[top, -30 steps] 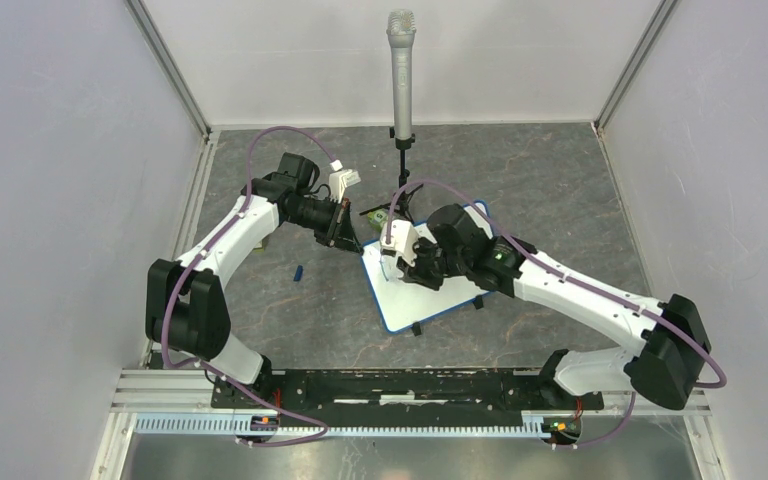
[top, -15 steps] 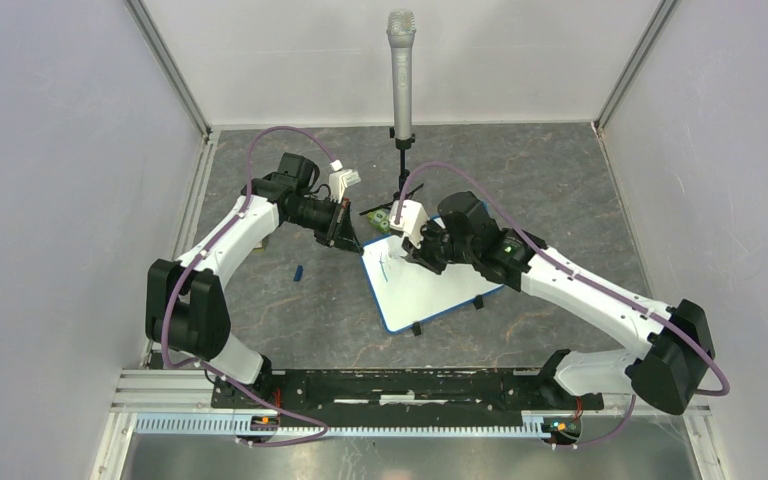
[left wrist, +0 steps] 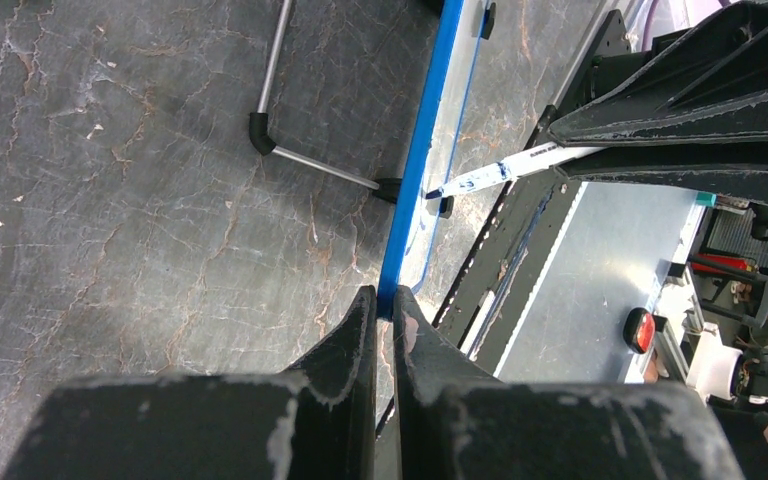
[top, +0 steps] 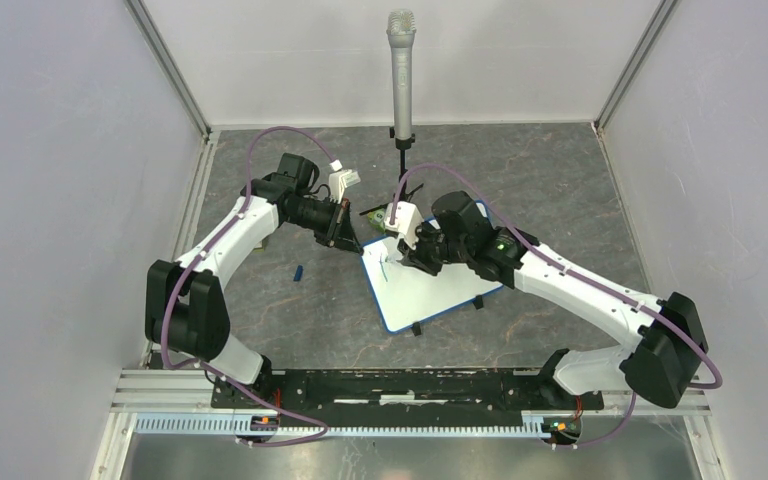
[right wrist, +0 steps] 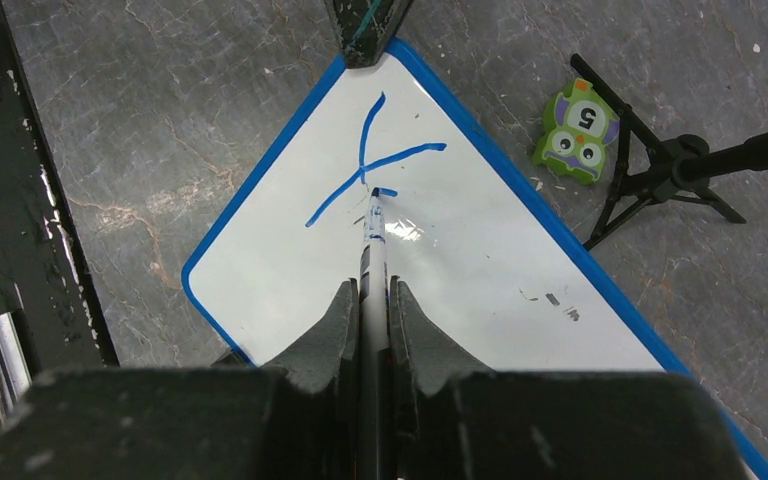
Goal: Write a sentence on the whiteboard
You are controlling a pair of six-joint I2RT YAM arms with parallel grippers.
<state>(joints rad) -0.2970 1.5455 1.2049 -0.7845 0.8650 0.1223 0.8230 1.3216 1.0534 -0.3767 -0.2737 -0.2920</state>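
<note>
Right gripper (right wrist: 370, 292) clamped on marker (right wrist: 374, 235), tip on whiteboard (right wrist: 490, 260) just beside sentence (right wrist: 364, 150), so far only crossing blue strokes. Left gripper (left wrist: 384, 300) pinches whiteboard corner. Whiteboard propped at a slant on table (top: 290, 320), mid-table.

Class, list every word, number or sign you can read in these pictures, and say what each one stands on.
"5": on the green toy figure beside the whiteboard.
"Y": blue handwriting on the whiteboard, seen askew. The short stroke beside it is no letter yet.
Print on the marker barrel: too small to read.
Faint marks lower on the whiteboard: unreadable.
</note>
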